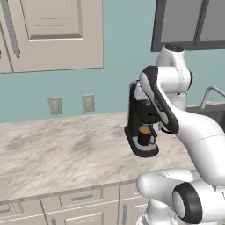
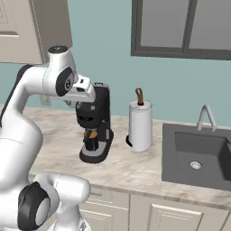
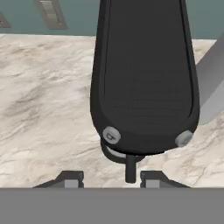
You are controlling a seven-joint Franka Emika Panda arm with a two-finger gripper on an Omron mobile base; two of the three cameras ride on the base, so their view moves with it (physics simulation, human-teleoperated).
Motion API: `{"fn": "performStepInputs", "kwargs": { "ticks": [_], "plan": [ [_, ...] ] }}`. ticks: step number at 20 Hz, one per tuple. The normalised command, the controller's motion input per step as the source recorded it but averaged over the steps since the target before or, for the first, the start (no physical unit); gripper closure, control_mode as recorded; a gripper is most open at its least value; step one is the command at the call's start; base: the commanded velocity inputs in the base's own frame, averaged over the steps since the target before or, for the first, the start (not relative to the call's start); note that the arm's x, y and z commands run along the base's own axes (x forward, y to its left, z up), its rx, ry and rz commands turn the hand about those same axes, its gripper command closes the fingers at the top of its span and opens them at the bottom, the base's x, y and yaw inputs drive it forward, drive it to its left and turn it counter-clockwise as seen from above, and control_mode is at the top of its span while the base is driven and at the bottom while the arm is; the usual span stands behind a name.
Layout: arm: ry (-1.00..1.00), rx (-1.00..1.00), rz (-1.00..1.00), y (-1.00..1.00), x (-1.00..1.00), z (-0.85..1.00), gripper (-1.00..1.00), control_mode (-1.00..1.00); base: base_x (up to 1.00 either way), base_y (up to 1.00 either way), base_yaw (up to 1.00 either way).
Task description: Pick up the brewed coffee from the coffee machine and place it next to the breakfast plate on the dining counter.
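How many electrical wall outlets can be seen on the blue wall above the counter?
2. Both beige rectangular wall outlets sit side by side left of the black coffee machine: the left outlet and the right outlet. Others may be hidden behind the white robot arm.

Black mug (image 1: 144, 136), orange-brown coffee, upright on black coffee machine (image 1: 139, 117) tray.
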Motion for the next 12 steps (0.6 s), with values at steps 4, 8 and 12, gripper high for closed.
{"fn": "performStepInputs", "kwargs": {
  "ticks": [4, 8, 12],
  "plan": [
    [0.0, -0.01, 0.0, -0.05, -0.08, -0.06, -1.0, -1.0, 0.0, 0.0, 0.0],
    [-0.26, -0.02, 0.02, -0.9, -0.91, -0.71, -1.0, -1.0, 0.0, 0.0, 0.0],
    [-0.5, 0.0, 0.08, -1.0, -1.0, -0.78, -1.0, -1.0, 0.0, 0.0, 0.0]
  ]
}}
